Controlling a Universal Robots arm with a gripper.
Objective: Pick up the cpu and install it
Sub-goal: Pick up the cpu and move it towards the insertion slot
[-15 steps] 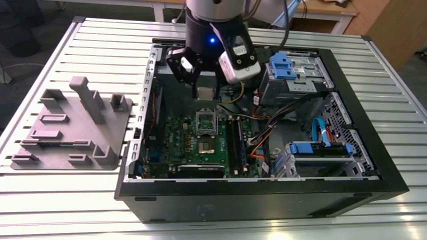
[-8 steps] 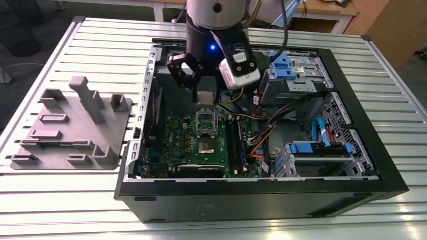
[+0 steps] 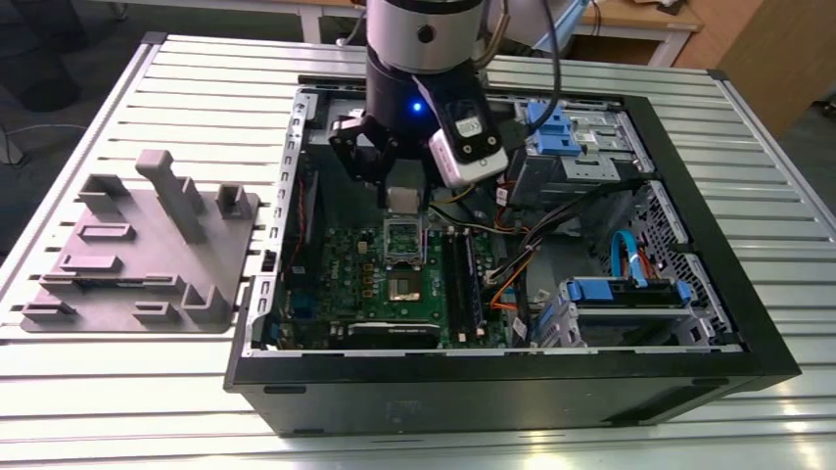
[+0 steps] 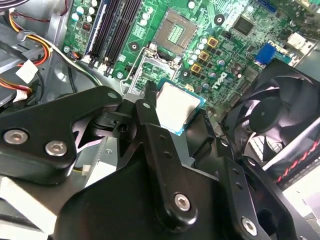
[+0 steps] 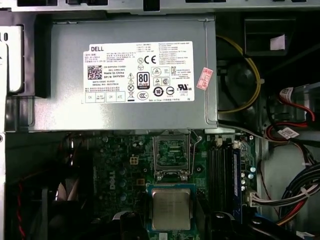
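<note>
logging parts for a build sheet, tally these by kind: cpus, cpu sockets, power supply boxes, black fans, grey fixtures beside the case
cpu: 1
cpu socket: 1
power supply box: 1
black fan: 1
grey fixture: 1
total: 5
</note>
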